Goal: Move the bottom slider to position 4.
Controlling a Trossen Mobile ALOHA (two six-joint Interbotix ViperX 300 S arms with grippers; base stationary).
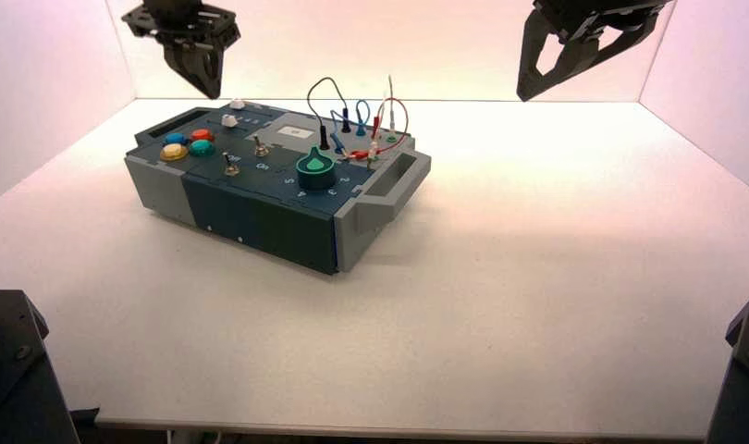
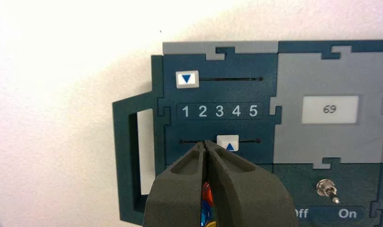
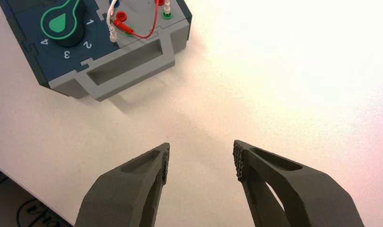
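The left gripper (image 2: pixel 204 142) hung above the box (image 1: pixel 269 222), its pincer fully closed, fingertips meeting and holding nothing. The bottom slider (image 2: pixel 228 143), a white knob on a dark track, sat on the far-left part of the box, its arrow pointing between the printed 3 and 4; the fingertips were near it, and the high view showed a space between them and the knob. On the farther side of the number strip (image 2: pixel 220 111), the twin white slider (image 2: pixel 187 79) stood at 1. The closed fingers partly covered the red (image 1: pixel 202 135), blue (image 1: pixel 175 139) and yellow (image 1: pixel 173 152) buttons in the left wrist view; the high view also showed a green button (image 1: pixel 202 148) in that cluster. Nearer the front rose two metal toggle switches (image 1: pixel 231 165) (image 1: pixel 261 147), one of them leaning toward On in the left wrist view. A display (image 2: pixel 329 109) reading 69 lay to the right of the sliders. Farther right stood the green-rimmed knob (image 1: pixel 316 169), with looping wires (image 1: pixel 407 116) plugged in behind it. The right gripper (image 3: pixel 201 153) waited over the table (image 1: pixel 537 324), to the right of the box, its fingers spread wide with nothing between them.
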